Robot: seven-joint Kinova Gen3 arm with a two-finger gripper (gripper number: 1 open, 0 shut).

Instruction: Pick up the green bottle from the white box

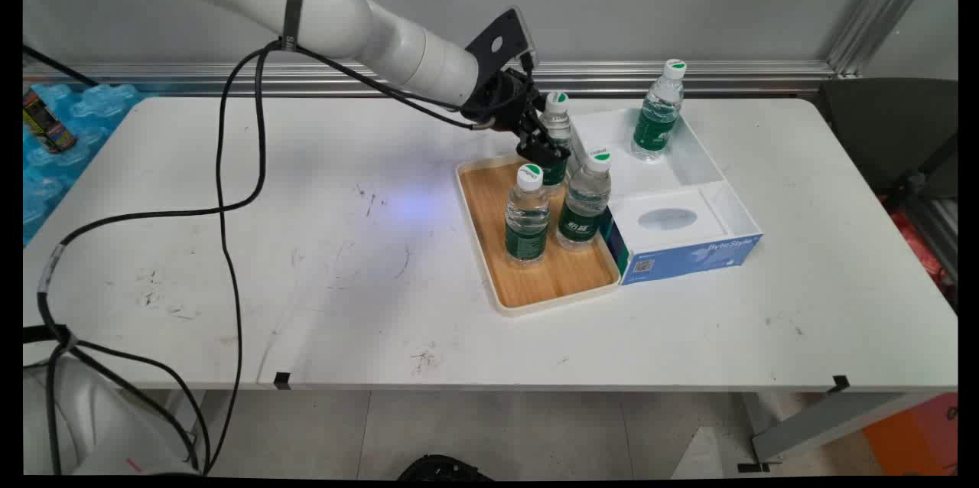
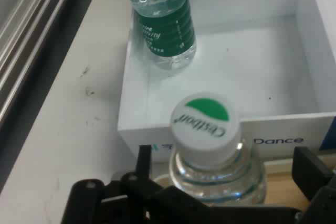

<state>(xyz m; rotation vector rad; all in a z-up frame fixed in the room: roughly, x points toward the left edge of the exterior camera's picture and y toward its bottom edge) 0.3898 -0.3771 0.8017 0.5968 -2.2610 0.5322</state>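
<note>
My gripper is low over the back end of a wooden tray, straddling the neck of a clear water bottle with a green label and a white cap. In the hand view that bottle stands upright between my fingers, with a gap on each side, so the gripper is open. Two more such bottles stand nearer on the tray. Right of the tray, toward the back, another bottle stands in a white open box.
A blue-and-white tissue box sits against the tray's right side, in the white box's front part. Black cables hang over the table's left half. A can lies on blue packs at far left. A dark chair is at right.
</note>
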